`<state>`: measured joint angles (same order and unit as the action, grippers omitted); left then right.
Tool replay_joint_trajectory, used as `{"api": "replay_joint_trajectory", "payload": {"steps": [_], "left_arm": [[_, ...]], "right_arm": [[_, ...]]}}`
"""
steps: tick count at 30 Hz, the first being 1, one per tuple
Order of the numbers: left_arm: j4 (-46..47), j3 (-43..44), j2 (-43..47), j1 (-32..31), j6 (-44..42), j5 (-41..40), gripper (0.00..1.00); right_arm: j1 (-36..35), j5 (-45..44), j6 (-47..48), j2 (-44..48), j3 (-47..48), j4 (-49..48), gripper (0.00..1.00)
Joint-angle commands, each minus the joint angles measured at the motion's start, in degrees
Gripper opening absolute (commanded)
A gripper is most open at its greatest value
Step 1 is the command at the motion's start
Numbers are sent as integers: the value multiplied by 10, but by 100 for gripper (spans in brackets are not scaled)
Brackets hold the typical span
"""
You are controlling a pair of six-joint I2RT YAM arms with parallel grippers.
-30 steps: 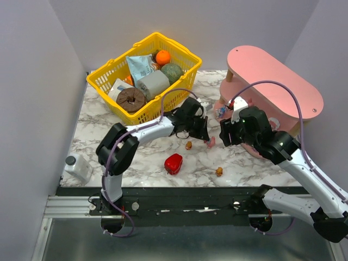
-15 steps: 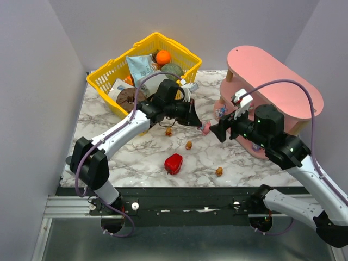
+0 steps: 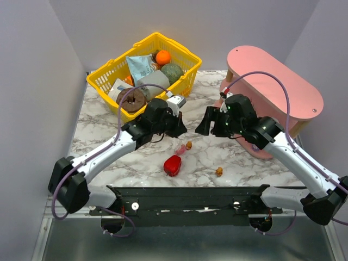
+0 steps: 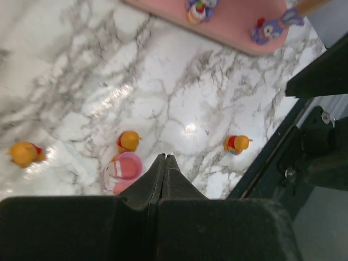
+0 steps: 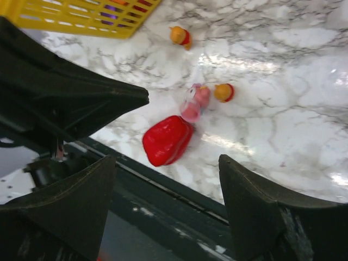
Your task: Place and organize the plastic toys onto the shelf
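Left pincer (image 4: 165, 163): clenched tight on nothing, hanging well above the worktop (image 3: 239, 159) and the pink toy (image 4: 124, 169).
Right pincer (image 3: 202, 126): released, jaws standing wide with nothing between them, hanging over the loose toys, with the red pepper (image 5: 166, 140) below it.
Where the toys were: four lay loose on the worktop between the two arms. The pink one lay just beside an orange toy (image 4: 129, 141). Two more stood on the lowest board of the pink shelf (image 3: 272, 81).
How they would handle: I judged them light, hard and smooth. They looked apt to skid on the glossy marble or pop out of a squeeze, but not likely to break.
Where to take hold: across the round body from above looked safest. The pink toy lay on its side so near its orange neighbour that a jaw could nudge the other.
Count, loose: three orange, one pink.
Count, on the shelf: one purple-blue toy (image 4: 269, 28) and one mixed-colour toy (image 4: 197, 10). Others may have been hidden.
Count, other things: one red pepper, one yellow basket (image 3: 157, 39) of groceries.
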<state>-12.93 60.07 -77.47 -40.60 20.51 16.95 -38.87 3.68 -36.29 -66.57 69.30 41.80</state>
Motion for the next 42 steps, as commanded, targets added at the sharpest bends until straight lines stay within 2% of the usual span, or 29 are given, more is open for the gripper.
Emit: {"api": "replay_joint_trajectory", "payload": {"steps": [1, 6, 10, 12, 18, 21, 24, 27, 33, 38, 42], "left_arm": [[78, -36, 82, -11, -58, -89, 0], [67, -45, 109, -11, -68, -118, 0], [44, -57, 120, -11, -42, -132, 0], [40, -69, 132, -11, -23, -145, 1], [9, -84, 184, -12, 3, -203, 35], [-7, -77, 203, -12, 8, -217, 46], [-19, -73, 217, -12, 10, -218, 53], [-28, -74, 227, -12, 14, -212, 56], [-25, -83, 231, -11, 27, -187, 61], [-29, -76, 218, -11, 28, -176, 63], [-36, -72, 214, -11, 26, -177, 64]], "right_arm": [[3, 54, -126, -20, 50, 12, 84], [3, 106, -142, -54, 55, -18, 85], [3, 143, -29, -91, 51, -42, 83], [-1, 155, -5, -109, 30, -65, 82], [-53, 135, -17, -180, 22, -72, 82], [-75, 100, -42, -205, 15, -62, 82], [-83, 74, -51, -207, -21, -75, 80], [-90, 26, -19, -203, -37, -71, 76], [-92, 41, 97, -157, -108, -164, 73], [-92, 66, 133, -199, -102, -176, 70], [-91, 78, 130, -240, -101, -193, 60]]}}
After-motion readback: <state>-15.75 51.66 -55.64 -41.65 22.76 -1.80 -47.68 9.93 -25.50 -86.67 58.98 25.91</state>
